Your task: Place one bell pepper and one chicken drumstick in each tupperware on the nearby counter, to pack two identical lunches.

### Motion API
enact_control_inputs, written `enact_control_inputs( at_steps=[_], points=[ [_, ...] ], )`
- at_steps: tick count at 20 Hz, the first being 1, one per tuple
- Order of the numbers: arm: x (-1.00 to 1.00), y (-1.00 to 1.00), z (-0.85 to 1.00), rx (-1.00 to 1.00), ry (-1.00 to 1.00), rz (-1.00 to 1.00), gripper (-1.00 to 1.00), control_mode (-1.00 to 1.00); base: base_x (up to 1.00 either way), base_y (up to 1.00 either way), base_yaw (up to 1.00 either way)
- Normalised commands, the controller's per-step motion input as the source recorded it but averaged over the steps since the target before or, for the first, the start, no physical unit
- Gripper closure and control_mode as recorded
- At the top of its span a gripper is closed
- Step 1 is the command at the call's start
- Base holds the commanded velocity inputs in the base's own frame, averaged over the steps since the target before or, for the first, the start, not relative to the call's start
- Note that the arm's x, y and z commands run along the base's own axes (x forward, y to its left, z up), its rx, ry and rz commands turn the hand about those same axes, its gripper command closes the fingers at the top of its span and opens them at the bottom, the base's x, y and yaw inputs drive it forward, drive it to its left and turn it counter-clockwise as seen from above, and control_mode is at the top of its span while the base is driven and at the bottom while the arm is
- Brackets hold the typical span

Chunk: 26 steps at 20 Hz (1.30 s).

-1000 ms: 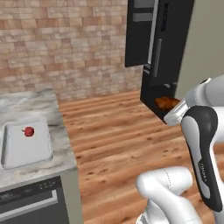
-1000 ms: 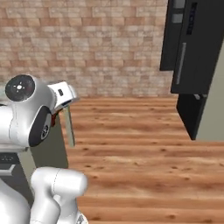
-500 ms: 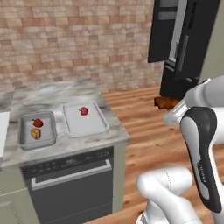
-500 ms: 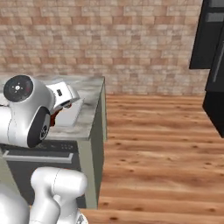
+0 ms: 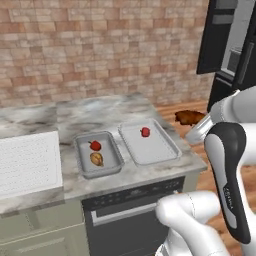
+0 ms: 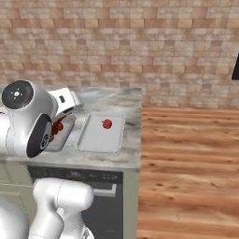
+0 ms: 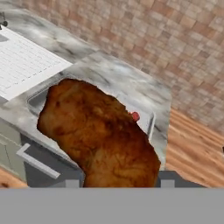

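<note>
My gripper (image 5: pixel 194 124) is shut on the darker reddish-brown chicken drumstick (image 5: pixel 189 117), held in the air just off the counter's (image 5: pixel 100 110) right end. In the hand view that drumstick (image 7: pixel 100 131) looms large in front of the counter. The narrower tupperware (image 5: pixel 82 155) holds a bell pepper (image 5: pixel 95 145) and the golden-tan drumstick (image 5: pixel 97 159). To its right, the wider tupperware (image 5: pixel 155 152) holds one bell pepper (image 5: pixel 145 132). The right base view shows this wide tupperware (image 6: pixel 93 140) with its pepper (image 6: pixel 107 123), and my arm covers most of the narrow one.
A white ribbed slab (image 5: pixel 27 162) lies on the counter left of the containers. A dark appliance front (image 5: pixel 130 220) sits below the worktop. Tall black cabinets (image 5: pixel 230 45) stand at the right, over wooden floor (image 6: pixel 186 163). A brick wall (image 5: pixel 100 45) backs the counter.
The whole picture has shifted as the base moved: the counter and both containers now sit in the middle of the views. The drumstick stays in my shut gripper.
</note>
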Motion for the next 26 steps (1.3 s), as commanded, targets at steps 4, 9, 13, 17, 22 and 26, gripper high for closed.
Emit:
enact_control_inputs(
  at_steps=[4, 9, 13, 17, 22, 26],
  points=[
    [0.0, 0.0, 0.0, 0.0, 0.0, 0.0, 1.0, 1.0, 0.71, 0.16, 0.02],
    [0.06, -0.04, -0.13, -0.01, 0.01, -0.01, 1.0, -1.0, 0.37, -0.05, -0.03],
    [0.23, -0.06, -0.97, -0.07, 0.17, -0.02, 1.0, -1.0, 0.0, 0.0, 0.0],
    [0.14, 0.0, -0.95, -0.07, 0.24, 0.0, 1.0, -1.0, 0.0, 0.0, 0.0],
    [0.4, -0.02, -0.67, -0.01, 0.25, 0.01, 1.0, -1.0, 0.0, 0.0, 0.0],
    [0.49, -0.14, -0.6, 0.0, 0.29, 0.02, 1.0, -1.0, 0.0, 0.0, 0.0]
  ],
)
